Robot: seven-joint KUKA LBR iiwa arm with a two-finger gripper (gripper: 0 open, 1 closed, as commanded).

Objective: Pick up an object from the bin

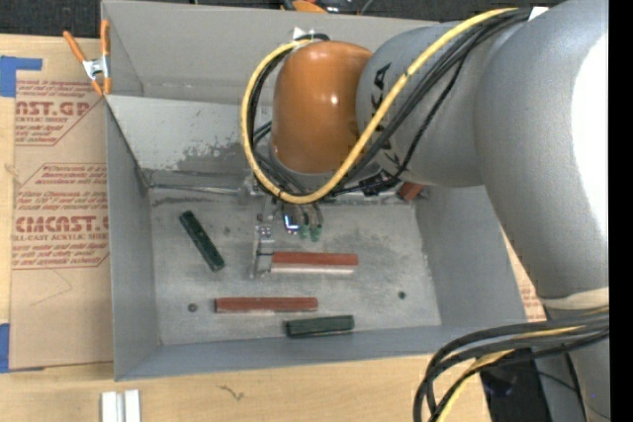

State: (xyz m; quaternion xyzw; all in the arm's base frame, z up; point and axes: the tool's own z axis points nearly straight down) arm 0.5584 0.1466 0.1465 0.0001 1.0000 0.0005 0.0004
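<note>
**A:** Where does the arm stand?

**B:** The arm [514, 114] comes in from the right and hangs over the middle of the grey bin [129, 212]. Its orange cover [316, 114] sits above the back half of the floor, ringed by yellow and black cables. Below the cover the jaws point down toward the floor.

**A:** Which thing are they over?

**B:** A flat red bar [315, 261] that lies crosswise near the middle of the floor. The jaws come down at its left end, just beside it. Whether they touch it I cannot tell.

**A:** Are they wide or narrow?

**B:** I cannot tell. The cover and cables hide most of them, and the part that shows is too small to read. The red bar itself lies flat on the floor.

**A:** What else is in the bin?

**B:** Three more sticks in full view, all lying flat, and part of a red-brown piece at the back right.
- A dark green stick [201, 240] lies aslant to the left of the jaws, well apart from the red bar.
- A red-brown bar [266, 305] lies crosswise nearer the front wall.
- A second dark green stick [319, 325] lies just in front of that bar's right end, close to the front wall.
</note>
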